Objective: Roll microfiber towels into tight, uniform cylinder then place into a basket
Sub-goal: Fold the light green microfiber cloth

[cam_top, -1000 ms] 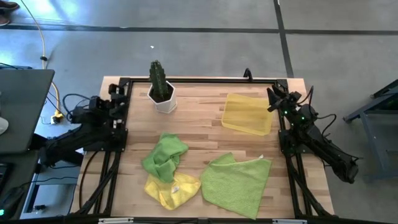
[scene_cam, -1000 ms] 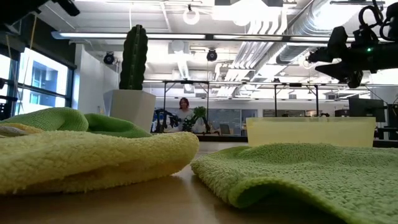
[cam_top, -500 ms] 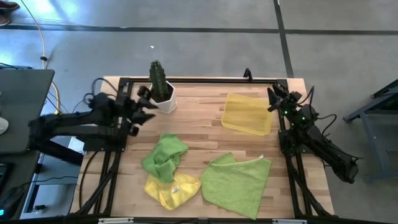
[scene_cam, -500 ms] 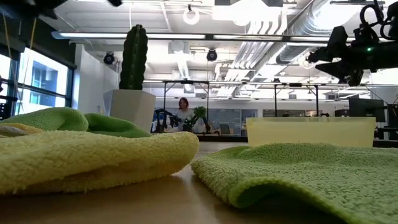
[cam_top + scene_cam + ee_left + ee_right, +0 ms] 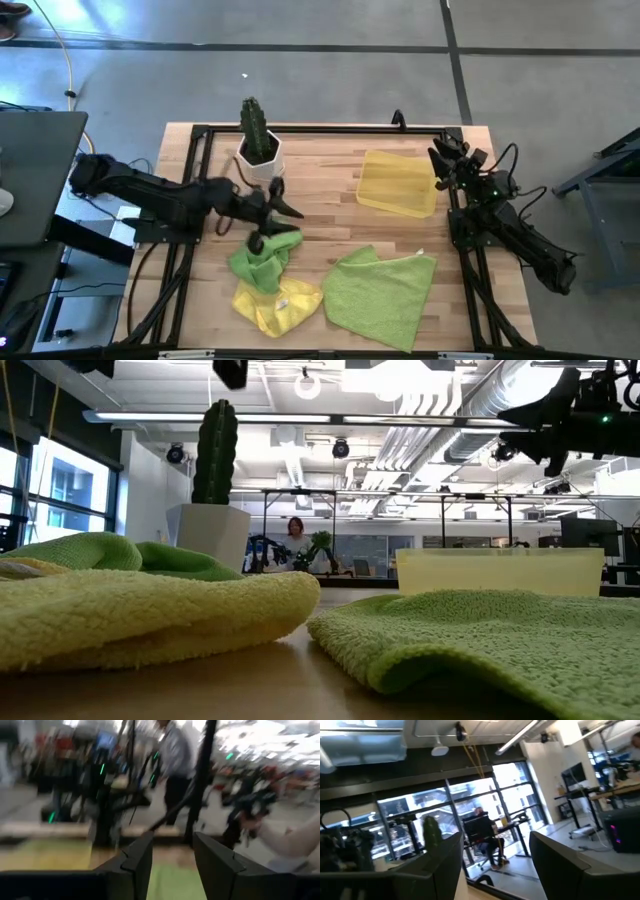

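Observation:
Three microfiber towels lie on the wooden table: a crumpled lime green one [image 5: 265,250], a yellow one [image 5: 277,305] just in front of it, and a lime green one spread flat [image 5: 380,290]. The yellow basket [image 5: 398,183] sits at the far right. My left gripper [image 5: 286,203] reaches level over the table, above the far edge of the crumpled green towel, and is open [image 5: 172,840] with nothing between its fingers. My right gripper [image 5: 440,160] waits open [image 5: 495,837] at the table's right edge beside the basket, high above the table [image 5: 540,420].
A white pot with a green cactus [image 5: 260,150] stands at the far left, close behind my left arm. A black frame [image 5: 320,130] runs round the table's edge. Bare wood [image 5: 320,210] lies between the towels and the basket. A person stands in the room beyond.
My left arm has swung out from the table's left edge and stretched toward the right, past the cactus pot, ending over the crumpled green towel with its gripper still open. My right gripper has tipped up a little in place. The towels and the basket have not moved.

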